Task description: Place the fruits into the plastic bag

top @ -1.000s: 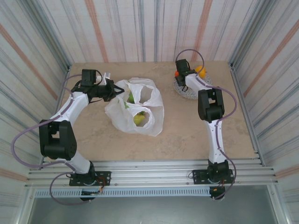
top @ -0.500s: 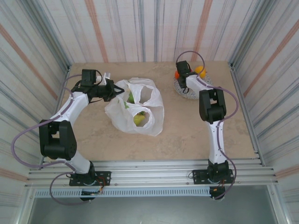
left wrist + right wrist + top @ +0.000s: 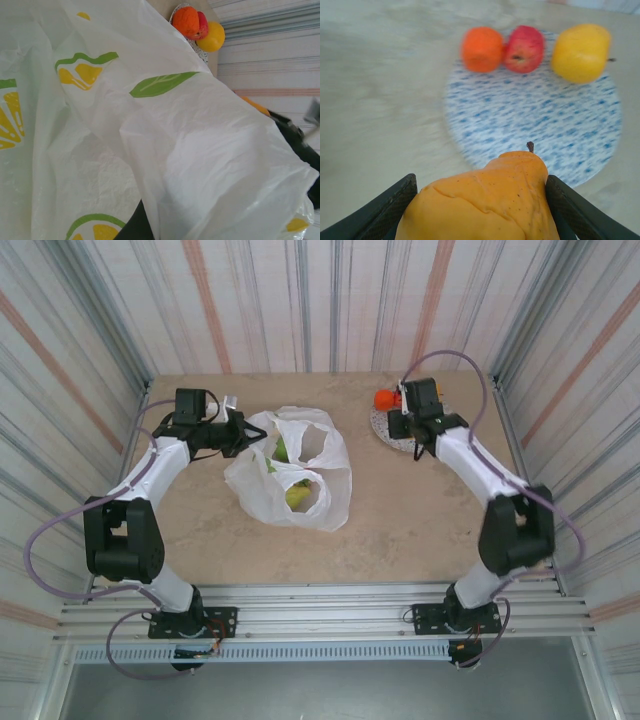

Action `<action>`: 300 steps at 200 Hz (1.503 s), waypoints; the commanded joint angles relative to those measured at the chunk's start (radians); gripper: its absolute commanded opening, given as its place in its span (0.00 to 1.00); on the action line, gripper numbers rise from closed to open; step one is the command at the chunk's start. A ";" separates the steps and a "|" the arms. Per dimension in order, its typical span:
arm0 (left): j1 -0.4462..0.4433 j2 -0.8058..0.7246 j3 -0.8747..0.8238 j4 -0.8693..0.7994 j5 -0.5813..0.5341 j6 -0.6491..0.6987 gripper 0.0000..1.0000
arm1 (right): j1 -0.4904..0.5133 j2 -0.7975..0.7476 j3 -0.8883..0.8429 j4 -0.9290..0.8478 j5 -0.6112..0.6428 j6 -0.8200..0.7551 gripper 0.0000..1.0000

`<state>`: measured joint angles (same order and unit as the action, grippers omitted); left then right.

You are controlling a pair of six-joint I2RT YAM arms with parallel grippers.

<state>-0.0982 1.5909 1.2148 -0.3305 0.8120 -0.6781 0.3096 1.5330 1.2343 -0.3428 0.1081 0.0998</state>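
Right gripper (image 3: 481, 220) clamped on glossy orange pear-shaped fruit (image 3: 490, 192), over speckled grey round plate (image 3: 560, 120). Left gripper (image 3: 238, 433) at rim of crinkly white lemon-print plastic bag (image 3: 300, 475); I cannot tell its grip. My worry: tapered pear slips in transit, or limp mouth sags shut.

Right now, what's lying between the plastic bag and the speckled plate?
Nothing. In the top view, the stretch of table between the plastic bag and the plate is bare. The right tool holds an orange pear.
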 commanded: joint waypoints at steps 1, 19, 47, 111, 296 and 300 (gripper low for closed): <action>-0.009 -0.027 -0.004 0.013 0.021 -0.001 0.00 | 0.033 -0.181 -0.158 0.015 -0.312 0.158 0.55; -0.010 -0.027 -0.004 0.012 0.019 -0.002 0.00 | 0.066 -0.297 -0.268 0.031 -0.447 0.212 0.54; -0.011 -0.032 -0.004 0.011 0.016 -0.001 0.00 | 0.179 -0.385 -0.360 0.026 -0.498 0.212 0.54; -0.013 -0.034 -0.005 0.007 0.010 0.005 0.00 | 0.303 -0.191 -0.396 0.258 -0.535 0.259 0.54; -0.018 -0.036 -0.003 0.007 0.012 0.005 0.00 | 0.383 -0.008 -0.308 0.349 -0.462 0.240 0.52; -0.018 -0.035 -0.004 0.006 0.012 0.005 0.00 | 0.390 0.010 -0.302 0.365 -0.457 0.240 0.52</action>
<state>-0.1078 1.5909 1.2148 -0.3309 0.8116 -0.6777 0.6762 1.4521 0.8722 -0.0742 -0.3645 0.3332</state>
